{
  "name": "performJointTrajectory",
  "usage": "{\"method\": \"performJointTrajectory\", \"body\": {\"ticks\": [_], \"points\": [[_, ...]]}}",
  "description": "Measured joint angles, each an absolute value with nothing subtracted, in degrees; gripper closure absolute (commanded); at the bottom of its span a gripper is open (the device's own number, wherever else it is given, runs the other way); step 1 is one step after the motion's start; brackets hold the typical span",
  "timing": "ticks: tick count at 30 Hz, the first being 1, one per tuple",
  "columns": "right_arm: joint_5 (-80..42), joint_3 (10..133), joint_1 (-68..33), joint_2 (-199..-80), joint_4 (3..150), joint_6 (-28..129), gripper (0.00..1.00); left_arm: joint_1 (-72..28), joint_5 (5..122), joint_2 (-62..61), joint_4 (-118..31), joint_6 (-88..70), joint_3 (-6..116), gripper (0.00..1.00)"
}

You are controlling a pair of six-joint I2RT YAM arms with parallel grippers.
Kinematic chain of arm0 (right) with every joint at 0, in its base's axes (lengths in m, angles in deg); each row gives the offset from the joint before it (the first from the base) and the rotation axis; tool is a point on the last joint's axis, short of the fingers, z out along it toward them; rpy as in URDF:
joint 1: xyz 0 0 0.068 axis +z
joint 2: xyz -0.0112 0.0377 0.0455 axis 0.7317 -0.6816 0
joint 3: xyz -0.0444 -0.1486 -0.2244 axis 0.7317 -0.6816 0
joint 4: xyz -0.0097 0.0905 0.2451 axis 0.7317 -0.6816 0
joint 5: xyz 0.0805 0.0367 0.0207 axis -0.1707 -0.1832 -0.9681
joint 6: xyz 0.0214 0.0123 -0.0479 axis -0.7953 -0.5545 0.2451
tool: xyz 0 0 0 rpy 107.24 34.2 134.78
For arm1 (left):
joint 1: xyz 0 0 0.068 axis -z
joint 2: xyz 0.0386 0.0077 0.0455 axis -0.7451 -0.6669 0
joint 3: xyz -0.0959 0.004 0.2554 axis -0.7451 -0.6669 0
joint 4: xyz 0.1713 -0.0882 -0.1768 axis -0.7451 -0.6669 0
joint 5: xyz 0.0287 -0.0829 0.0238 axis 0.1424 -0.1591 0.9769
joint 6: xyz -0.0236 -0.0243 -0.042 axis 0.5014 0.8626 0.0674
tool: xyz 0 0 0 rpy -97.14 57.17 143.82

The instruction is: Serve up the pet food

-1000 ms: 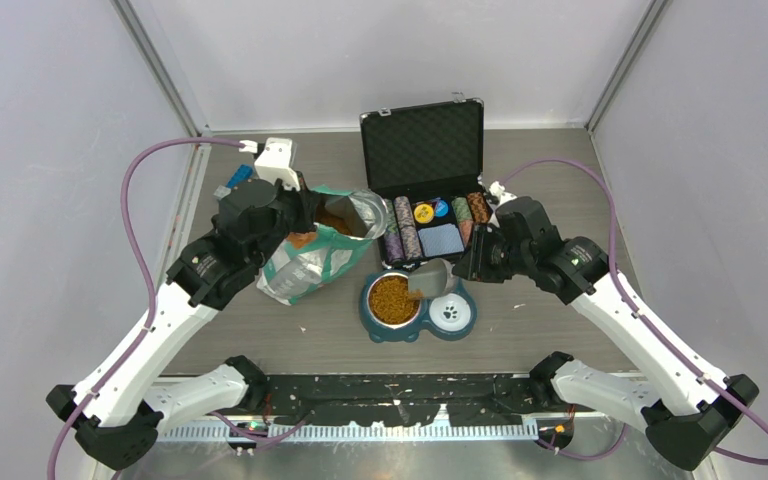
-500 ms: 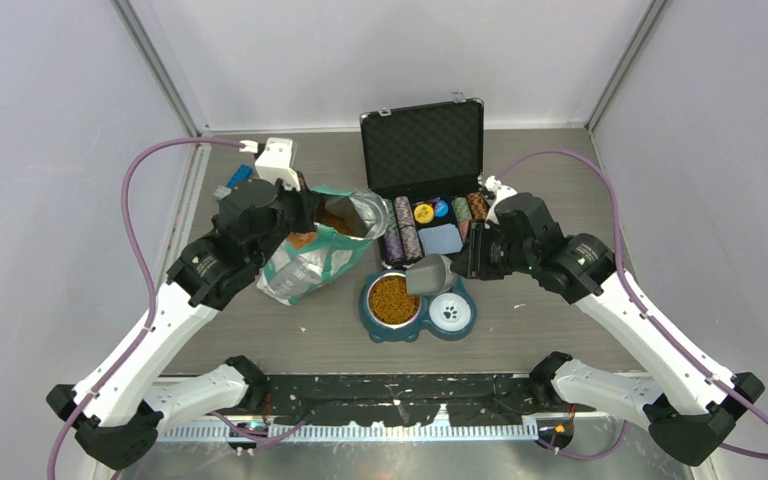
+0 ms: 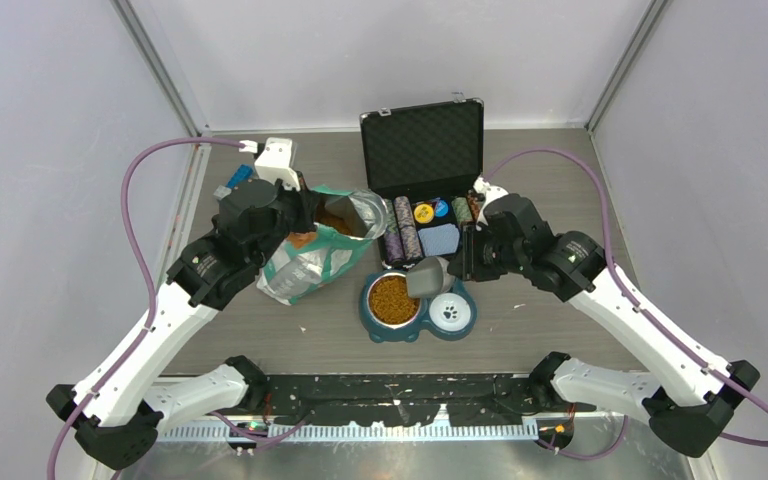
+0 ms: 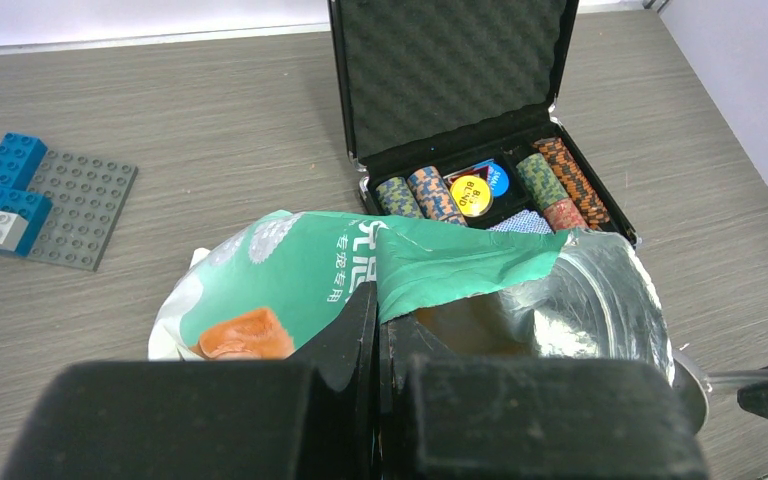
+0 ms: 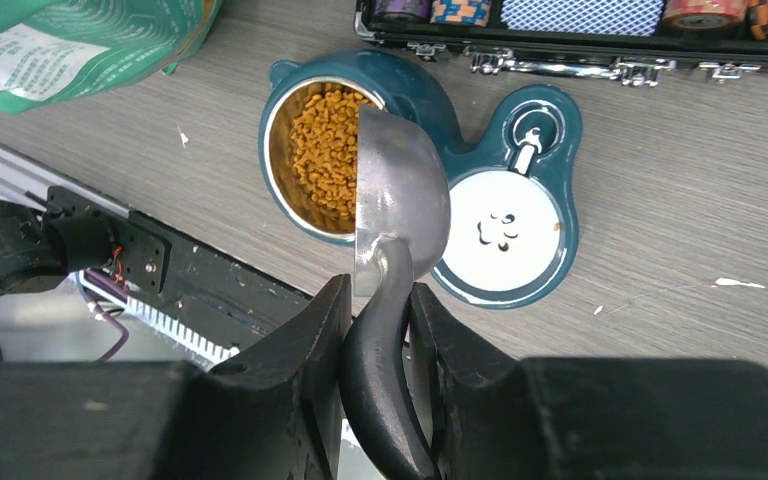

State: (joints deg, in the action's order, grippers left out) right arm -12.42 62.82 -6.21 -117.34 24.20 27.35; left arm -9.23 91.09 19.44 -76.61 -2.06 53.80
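At the near middle of the table: twin dish (image 3: 370,320), teal. Its well toward the left arm holds the pet food (image 3: 392,298), a level heap of orange-brown kibble. The other well is white with a paw print, and no kibble shows in it.

Just over the dish: metal scoop (image 5: 400,190), tipped on edge, inside hidden, handle clamped in the right gripper (image 5: 377,300).

Change over the last second: the scoop has turned a little but stayed over the dish. This reads as a pour under way or just completed.

Behind, left: teal bag (image 3: 305,268), mouth open, more kibble inside. The left gripper (image 4: 378,335) is pinched tight on its torn lip, unmoved.

Farthest: open chip case (image 3: 423,150); toy bricks (image 4: 30,195).
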Motion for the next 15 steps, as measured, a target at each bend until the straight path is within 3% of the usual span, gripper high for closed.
{"method": "performJointTrajectory", "body": {"ticks": [7,15], "points": [[-9.6,65.56,-6.21,-115.25,22.13,27.78,0.95,-9.23,91.09,19.44,-76.61,-2.02,53.8,1.0],[-9.4,76.62,-6.21,-108.23,22.91,29.69,0.95,-9.23,91.02,19.44,-76.61,-1.78,53.8,1.0]]}}
